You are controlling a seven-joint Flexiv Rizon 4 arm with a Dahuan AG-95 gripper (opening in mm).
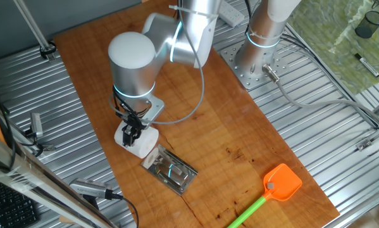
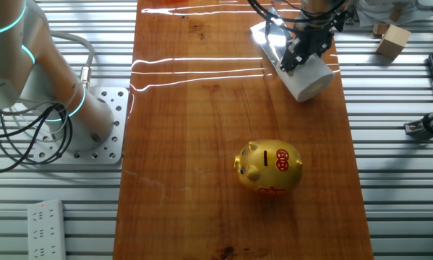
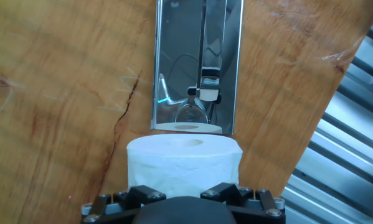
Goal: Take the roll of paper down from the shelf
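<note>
Start at your two-finger gripper (image 3: 186, 194): in the hand view its dark fingers sit low at the frame's bottom edge, pressed against either side of the plump white roll of soft tissue paper (image 3: 185, 160), so you have it clamped on the roll. The roll lies straight ahead of the fingers, with its long axis pointing away from you along the line of the hand; the flat end with the small core faces outward. Just beyond that far end is the low rectangular shelf of shiny grey metal (image 3: 197, 68), stretching away on the same line. In one fixed view the roll (image 1: 140, 142) is at the shelf's (image 1: 170, 170) near end, over the large wooden board (image 1: 240, 126); you cannot tell whether it touches either. The golden piggy bank (image 2: 269, 167) stands well apart from the shelf.
</note>
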